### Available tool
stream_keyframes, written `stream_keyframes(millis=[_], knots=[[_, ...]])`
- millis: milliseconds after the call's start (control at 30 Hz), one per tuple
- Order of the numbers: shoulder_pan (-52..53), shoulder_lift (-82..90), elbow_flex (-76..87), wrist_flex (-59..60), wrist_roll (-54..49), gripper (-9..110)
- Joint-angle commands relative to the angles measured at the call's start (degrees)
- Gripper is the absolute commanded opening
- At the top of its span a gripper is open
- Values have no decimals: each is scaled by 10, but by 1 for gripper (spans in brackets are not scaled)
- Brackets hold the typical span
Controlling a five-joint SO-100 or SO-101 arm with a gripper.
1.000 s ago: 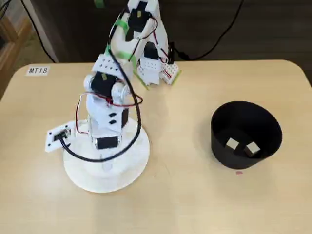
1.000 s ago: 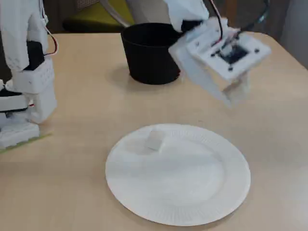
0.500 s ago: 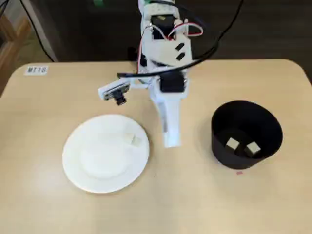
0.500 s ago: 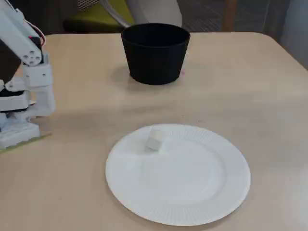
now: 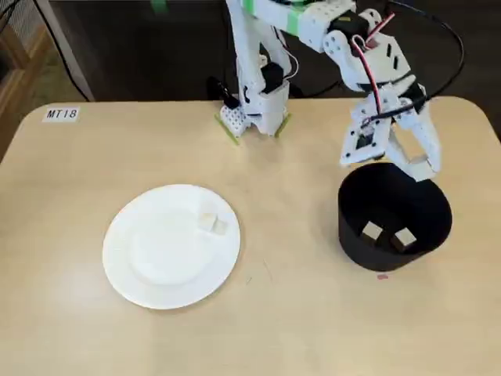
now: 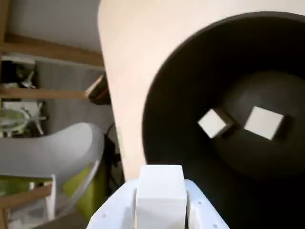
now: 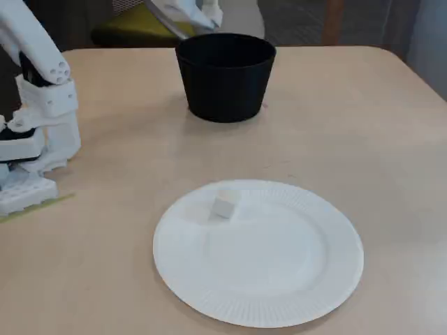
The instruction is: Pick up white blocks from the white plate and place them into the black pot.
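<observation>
Pale wooden table [image 5: 313, 313]: gripper [image 5: 419, 160] pinches a white block [image 6: 159, 191] above the black pot's [image 5: 395, 227] rim.
Cube looks light, stiff; flat opposite faces suit gripping. Two blocks [image 5: 372, 231] lie inside, one on the plate [image 5: 156, 274].

1. In a fixed view you see the black pot [image 7: 225, 77] from the side, so its wall hides what lies inside it.
2. In that same view the top edge cuts off the gripper [image 7: 199, 14]. You cannot tell there if it holds anything.
3. In the wrist view the bottom edge cuts off the fingers [image 6: 198, 210] and the low part of the white block [image 6: 159, 193] between them.
4. The right edge of the wrist view cuts off part of the pot.
5. In a fixed view the label [image 5: 61, 114] on the table [image 5: 297, 313] reads MT18.
6. The arm's top [image 5: 270, 12] runs out of the picture.
</observation>
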Motion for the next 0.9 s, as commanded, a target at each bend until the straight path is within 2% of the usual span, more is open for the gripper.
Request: stream_keyframes(millis=[0, 133, 167, 200, 233, 333, 467, 533, 600, 667, 867], knots=[[-5, -8, 3, 2, -11, -2], [-3, -31, 4, -4, -10, -2], [-2, -33, 4, 1, -15, 8], [1, -33, 6, 9, -18, 24], [4, -33, 7, 16, -18, 34], [11, -32, 7, 22, -19, 39], [17, -22, 2, 15, -22, 25], [25, -10, 2, 13, -19, 8], [50, 17, -2, 25, -17, -2], [103, 56, -11, 71, -12, -2], [349, 172, -8, 239, 12, -2]])
